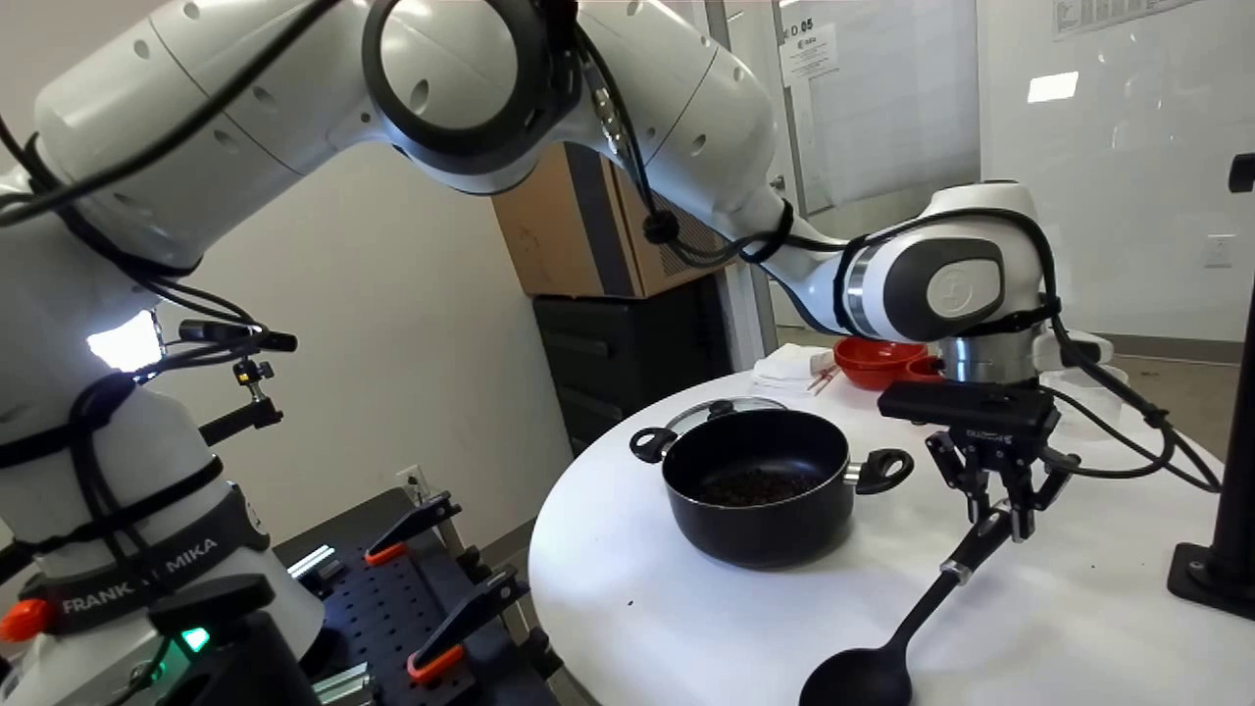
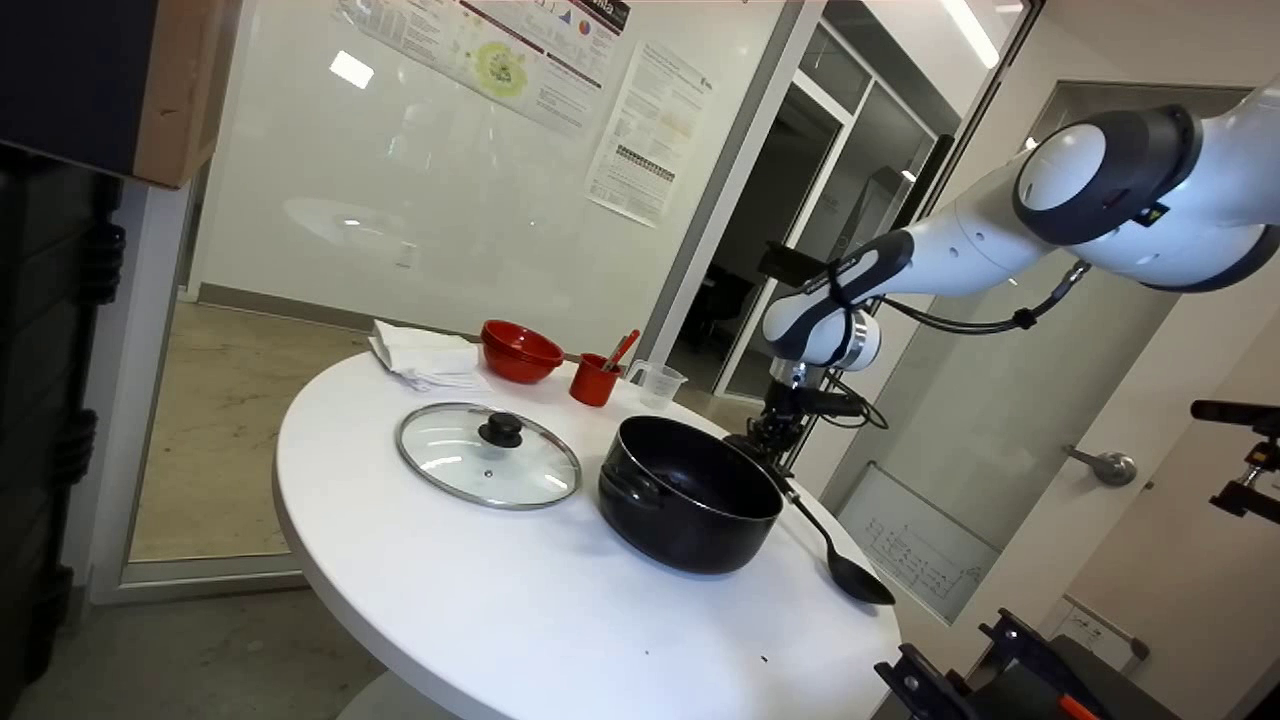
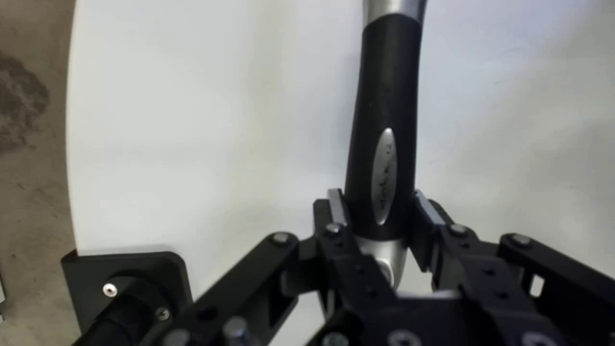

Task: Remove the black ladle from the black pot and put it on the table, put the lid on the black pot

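At left in an exterior view, a folded white cloth point(image 2: 425, 358) lies at the back of the round white bench point(image 2: 480, 610); nearer, the glass lid point(image 2: 485, 465) rests flat with its knob upward, just beside the black pot point(image 2: 690, 515) and not on it. Behind and farther right stand nested red bowls point(image 2: 520, 352), a red cup point(image 2: 592, 384) with a red-handled utensil point(image 2: 623, 348) leaning in it, and a clear jug point(image 2: 658, 386). At centre, the pot stands upright and uncovered; its inside, best seen in an exterior view, holds small dark pieces point(image 1: 760, 486). At right, past the pot, the gripper point(image 3: 383, 211) hangs over the bench; in the wrist view its jaws are clamped on the handle of the black ladle point(image 3: 388, 105), near the handle's end, touching it on either side. The ladle is wholly outside the pot, its scoop turned away from the jaws, low at or near the bench's edge; whether the bench carries its full weight cannot be told. Judged from this arrangement, removal of the ladle is done and its setting-down is at or close to completion. What appears to be left is to part the jaws from the handle, take up the lid by its knob and seat it on the pot; covering is not yet begun.
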